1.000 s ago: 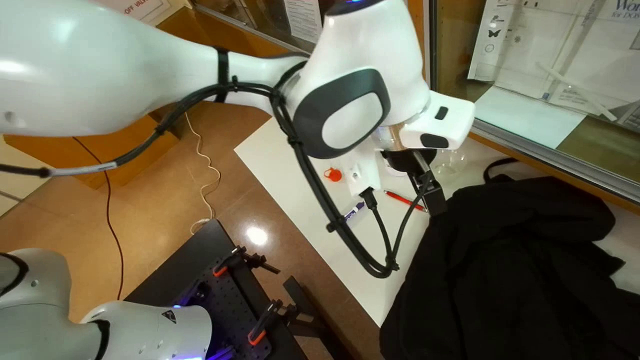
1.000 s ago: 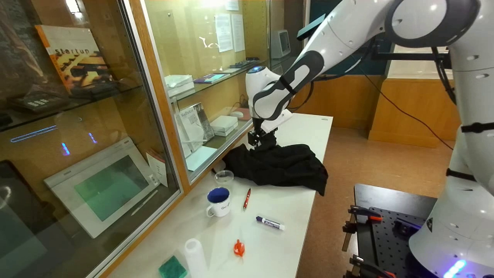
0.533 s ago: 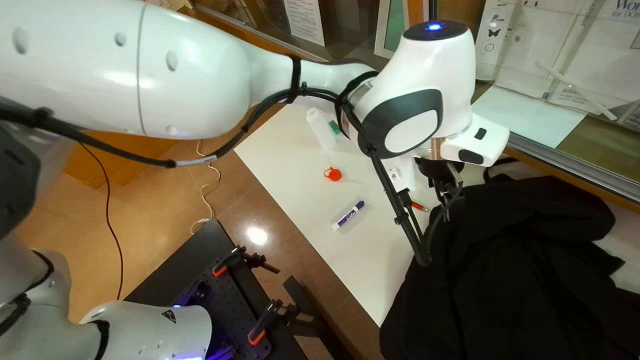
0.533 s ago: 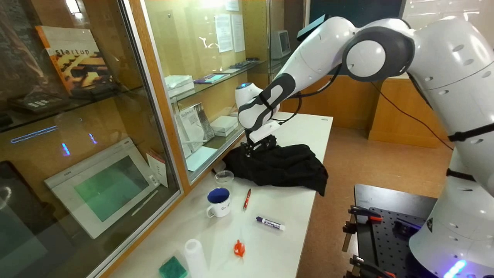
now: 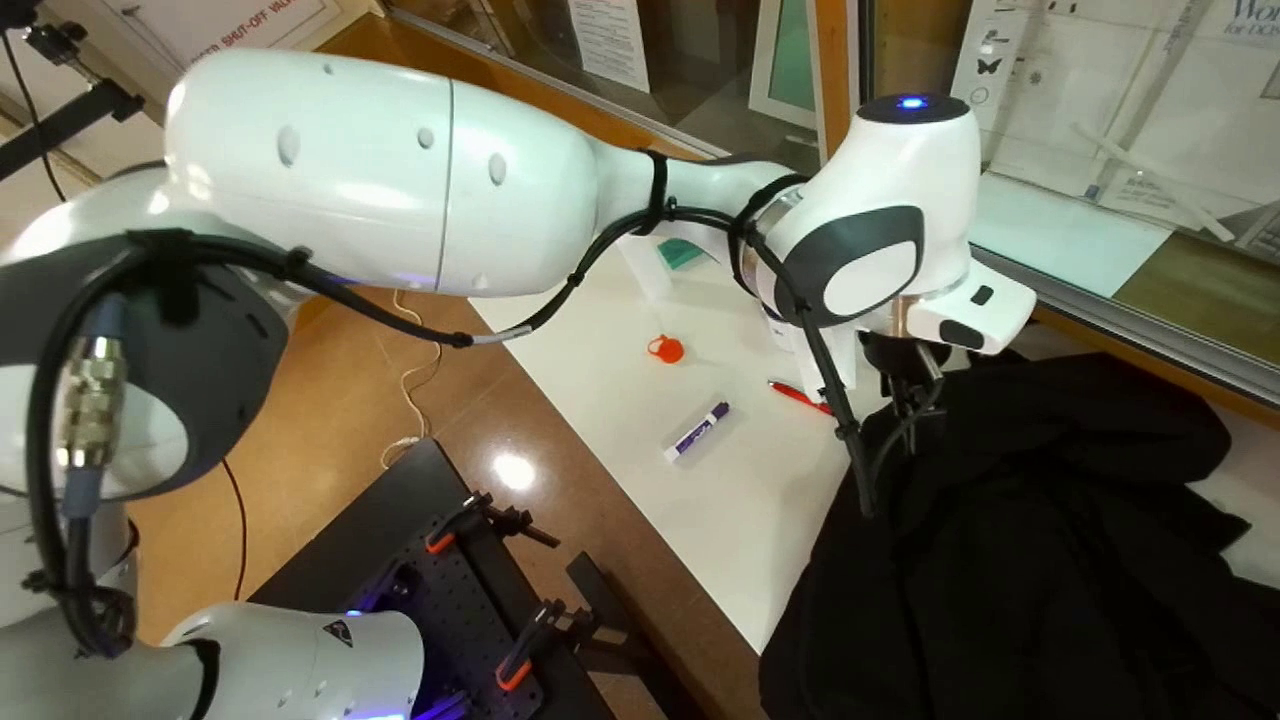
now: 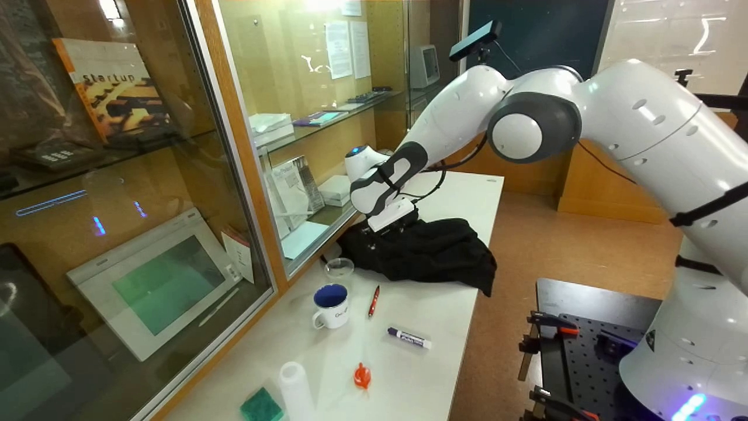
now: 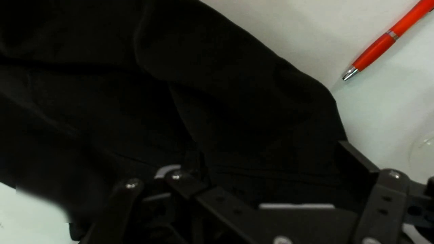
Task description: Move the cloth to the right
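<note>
Can see big soft black cloth (image 6: 426,251) lying in a heap on long white table (image 6: 345,356), next to tall glass case (image 6: 243,146) w/ brown wood frame; in an ext. view, w/ one corner hanging over the table edge. Can see shiny white robot arm (image 5: 520,190) bent down to it, w/ black metal gripper (image 7: 271,161) low nr its glass-case side. In wrist view, see two fingers (image 7: 359,162) released & wide apart, w/ cloth in btwn. Can't tell if touching it. See thin red pen (image 7: 383,44) nr the cloth, w/ small gap & silver tip aimed at it. In an ext. view, find white mug (image 6: 331,305) w/ blue inside standing up, w/ clear round cup (image 6: 339,268) just behind, btwn mug & cloth. Further from the cloth, find white marker (image 6: 412,339) w/ dark purple cap, then small orange-red round thing (image 6: 362,377) w/ a loop. Farthest off, find pale white tube (image 6: 296,389) right beside square green sponge (image 6: 261,406); can't tell if touching.
</note>
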